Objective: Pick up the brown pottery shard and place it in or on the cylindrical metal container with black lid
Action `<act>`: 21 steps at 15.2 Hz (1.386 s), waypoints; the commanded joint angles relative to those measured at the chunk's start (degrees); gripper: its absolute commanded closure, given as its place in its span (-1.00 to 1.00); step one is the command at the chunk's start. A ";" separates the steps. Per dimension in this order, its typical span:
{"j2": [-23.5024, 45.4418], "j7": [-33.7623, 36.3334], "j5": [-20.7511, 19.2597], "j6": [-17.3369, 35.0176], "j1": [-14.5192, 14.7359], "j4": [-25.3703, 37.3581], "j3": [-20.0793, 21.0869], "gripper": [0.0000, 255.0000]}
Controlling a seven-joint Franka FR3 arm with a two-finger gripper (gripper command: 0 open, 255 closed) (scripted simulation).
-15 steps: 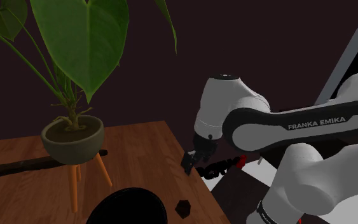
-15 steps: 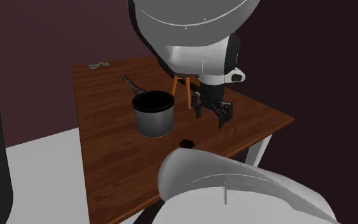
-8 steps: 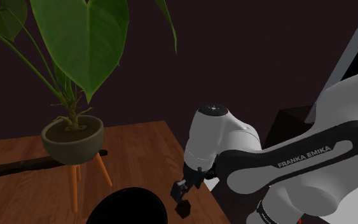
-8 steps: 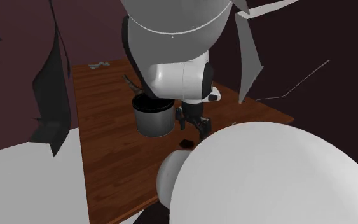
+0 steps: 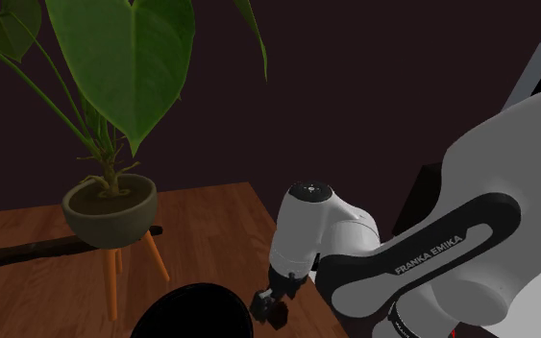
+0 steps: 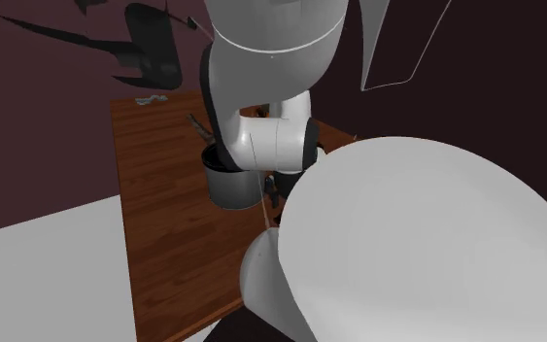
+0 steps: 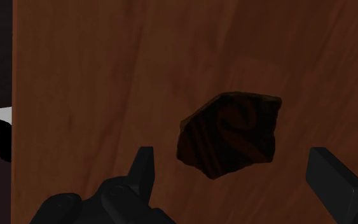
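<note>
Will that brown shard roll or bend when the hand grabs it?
Probably neither. The shard lies flat on the table, so it likely won't roll. Its jagged, broken edges suggest something stiff, perhaps brittle. Lying so low, it may be hard for the open hand to catch.

Container (image 6: 227,187) partly behind arm (image 6: 266,141)

White arm (image 5: 318,229), black gripper (image 7: 231,154) — FRANKA EMIKA lettering (image 5: 432,257).
</note>
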 commanded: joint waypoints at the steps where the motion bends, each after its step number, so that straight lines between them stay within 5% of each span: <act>1: 1.21 0.10 -0.02 1.72 -0.24 -0.47 0.44 -1.00; 8: 1.21 0.10 -0.02 1.71 -0.23 -0.47 0.44 -1.00; 9: 1.21 0.10 -0.02 1.71 -0.23 -0.47 0.44 1.00; 18: 1.21 0.10 -0.02 1.71 -0.23 -0.47 0.44 1.00; 21: -1.87 -0.35 0.24 -2.01 0.49 0.21 -0.72 1.00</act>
